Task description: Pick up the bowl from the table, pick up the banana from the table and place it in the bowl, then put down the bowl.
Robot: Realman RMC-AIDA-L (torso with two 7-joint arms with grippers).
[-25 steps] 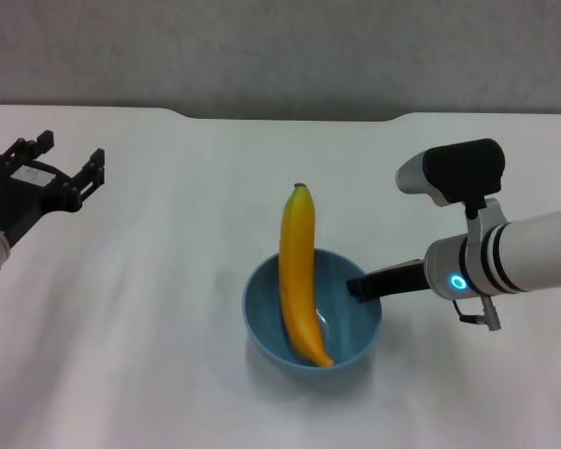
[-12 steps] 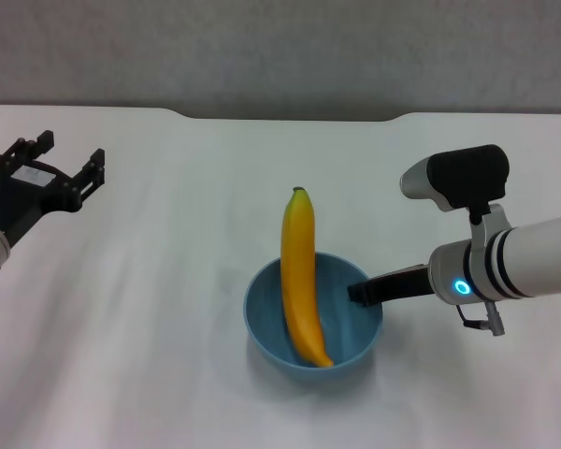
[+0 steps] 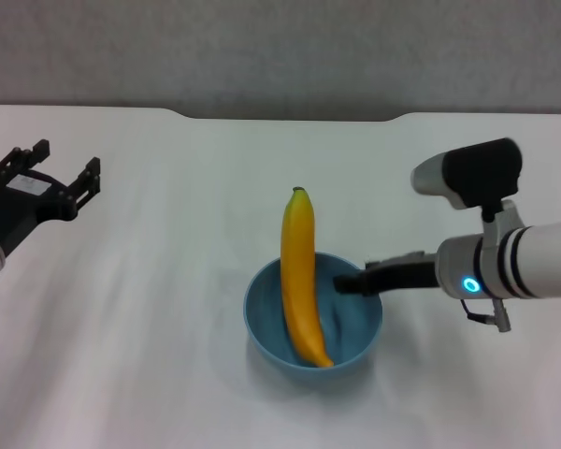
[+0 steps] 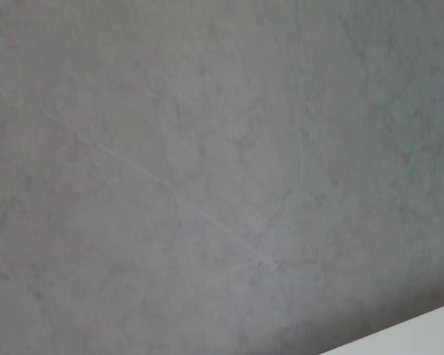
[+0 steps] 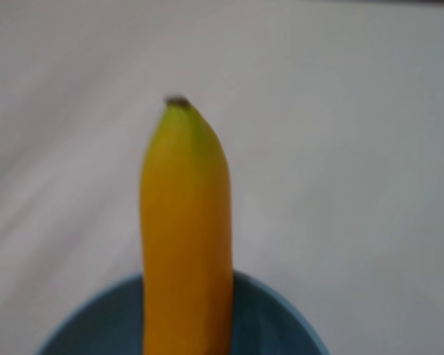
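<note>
The white table (image 3: 150,309) stretches wide around the light-blue bowl (image 3: 271,332), which sits near its front edge, well short of the far edge. The banana (image 3: 299,271) lies in the bowl, its dark-tipped end jutting over the far rim. The right gripper (image 3: 349,282) reaches over the bowl's right rim, grip unclear; the left gripper (image 3: 51,173) hovers far left, fingers spread, empty.

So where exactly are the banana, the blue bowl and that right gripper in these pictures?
banana (image 3: 297,271): head view, middle of its yellow body.
bowl (image 3: 266,323): head view, inner wall on the robot's left side.
right gripper (image 3: 348,282): head view, dark fingertips at the bowl's rim.
</note>
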